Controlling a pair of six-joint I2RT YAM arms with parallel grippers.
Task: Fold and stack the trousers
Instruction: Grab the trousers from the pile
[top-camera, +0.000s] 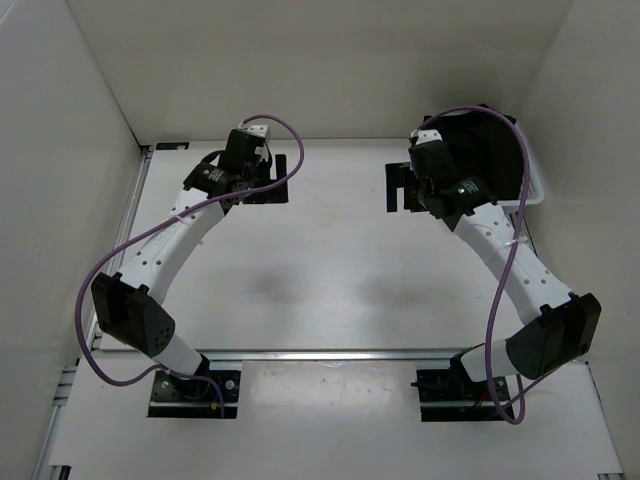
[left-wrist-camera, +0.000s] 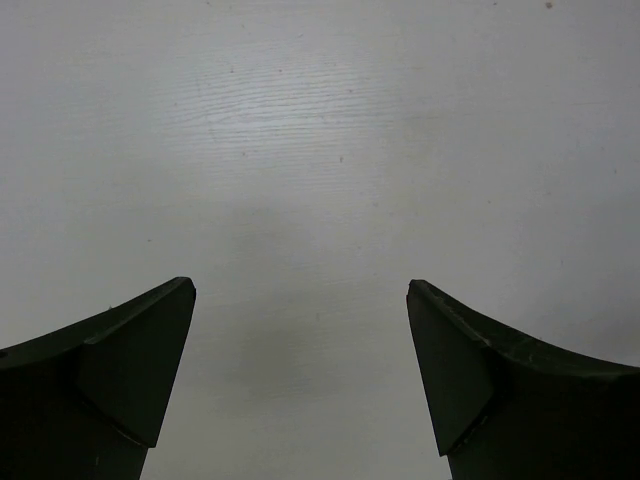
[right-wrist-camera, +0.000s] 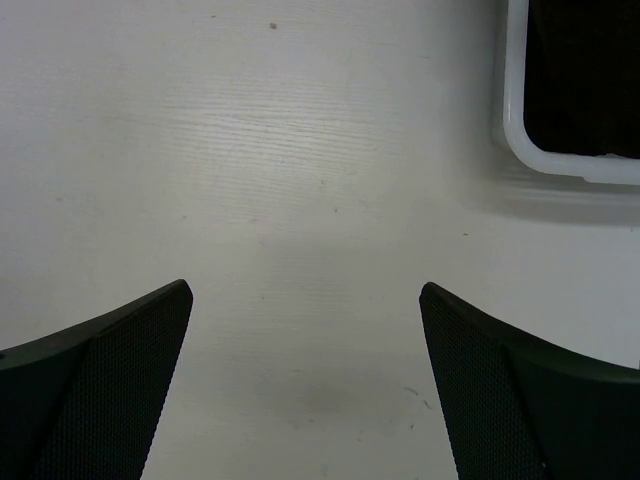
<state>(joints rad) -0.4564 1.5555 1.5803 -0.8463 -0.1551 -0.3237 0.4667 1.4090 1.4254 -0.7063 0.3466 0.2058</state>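
Note:
The black trousers (top-camera: 492, 140) lie bunched inside a white basket (top-camera: 537, 186) at the back right of the table, partly hidden by my right arm. In the right wrist view the basket's corner (right-wrist-camera: 512, 120) shows at the top right with black fabric (right-wrist-camera: 585, 70) inside. My right gripper (top-camera: 394, 187) is open and empty over bare table just left of the basket, also seen in the right wrist view (right-wrist-camera: 305, 290). My left gripper (top-camera: 278, 180) is open and empty over bare table at the back left, as the left wrist view (left-wrist-camera: 300, 288) shows.
White walls enclose the table on the left, back and right. The white tabletop (top-camera: 330, 280) lies between the two arms. A metal rail (top-camera: 320, 355) runs along the near edge by the arm bases.

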